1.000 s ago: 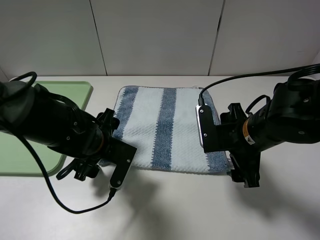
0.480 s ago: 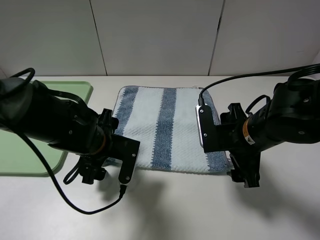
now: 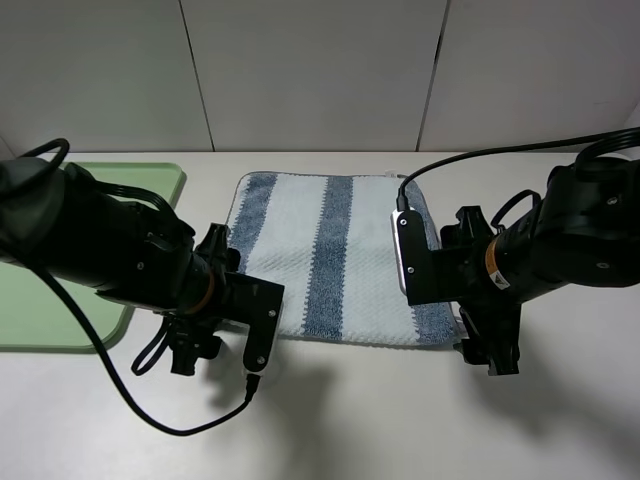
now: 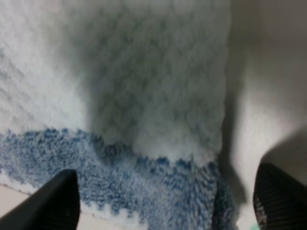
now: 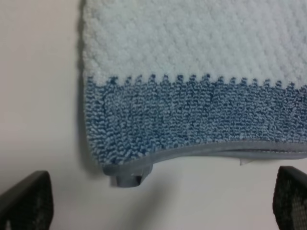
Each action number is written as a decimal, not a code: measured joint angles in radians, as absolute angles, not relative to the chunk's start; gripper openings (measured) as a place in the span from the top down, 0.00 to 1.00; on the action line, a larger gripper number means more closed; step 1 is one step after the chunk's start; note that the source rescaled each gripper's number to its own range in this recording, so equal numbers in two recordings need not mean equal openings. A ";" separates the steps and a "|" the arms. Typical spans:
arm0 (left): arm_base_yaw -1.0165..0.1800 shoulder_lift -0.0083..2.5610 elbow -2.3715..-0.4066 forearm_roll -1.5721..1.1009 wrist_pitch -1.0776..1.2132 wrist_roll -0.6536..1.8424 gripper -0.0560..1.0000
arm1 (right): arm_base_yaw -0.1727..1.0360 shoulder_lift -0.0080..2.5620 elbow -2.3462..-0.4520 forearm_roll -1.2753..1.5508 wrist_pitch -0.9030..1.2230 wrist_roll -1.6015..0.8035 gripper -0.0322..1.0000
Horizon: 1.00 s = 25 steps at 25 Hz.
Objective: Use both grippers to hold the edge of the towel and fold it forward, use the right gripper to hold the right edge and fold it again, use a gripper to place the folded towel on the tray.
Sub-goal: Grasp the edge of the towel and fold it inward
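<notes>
You have towel point(image 3: 330, 255) flat, unfolded on white table point(image 3: 400, 420), near tray point(image 3: 150, 190), on its right. Your left gripper point(image 4: 168, 206): fingers point(image 4: 53, 201) wide apart, straddling towel's near left corner. Your right gripper point(image 5: 158, 201): fingers point(image 5: 24, 201) spread wide, hemmed corner with loop tag point(image 5: 128, 179) between them

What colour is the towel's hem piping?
Grey piping edging the blue-and-white striped towel; clearest in right wrist view.

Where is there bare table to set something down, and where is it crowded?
Free: the table in front of the towel, between left gripper and right gripper, and further right. Crowded: the towel's near corners, where both grippers hover.
</notes>
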<state>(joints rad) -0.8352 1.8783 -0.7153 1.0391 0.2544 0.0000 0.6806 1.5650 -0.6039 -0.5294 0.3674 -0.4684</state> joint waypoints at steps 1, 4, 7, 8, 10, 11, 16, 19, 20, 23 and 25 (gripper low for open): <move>-0.835 1.878 -0.714 1.038 0.248 0.000 0.27 | 0.681 1.565 -0.604 -0.529 0.367 -0.468 0.00; -0.835 1.878 -0.713 1.036 0.240 0.000 0.29 | 0.681 1.565 -0.604 -0.529 0.367 -0.468 0.00; -0.835 1.879 -0.713 1.036 0.237 0.000 0.30 | 0.681 1.565 -0.604 -0.529 0.367 -0.468 0.00; -0.835 1.885 -0.713 1.036 0.238 0.000 0.30 | 0.681 1.565 -0.604 -0.529 0.367 -0.468 0.00; -0.835 1.898 -0.714 1.037 0.242 0.000 0.30 | 0.681 1.565 -0.604 -0.529 0.367 -0.468 0.00; -0.835 1.904 -0.717 1.040 0.244 0.000 0.30 | 0.681 1.565 -0.604 -0.529 0.367 -0.468 0.00; -0.838 1.923 -0.730 1.054 0.253 0.000 0.31 | 0.681 1.565 -0.604 -0.529 0.367 -0.468 0.00; -0.838 1.925 -0.732 1.055 0.254 0.000 0.31 | 0.681 1.565 -0.604 -0.528 0.367 -0.468 0.00; -0.838 1.925 -0.732 1.055 0.254 0.000 0.32 | 0.681 1.565 -0.604 -0.528 0.367 -0.468 0.00; -0.838 1.928 -0.732 1.052 0.254 0.000 0.39 | 0.681 1.565 -0.604 -0.526 0.367 -0.468 0.00; -0.838 1.934 -0.732 1.052 0.252 0.000 0.47 | 0.681 1.565 -0.604 -0.526 0.367 -0.468 0.00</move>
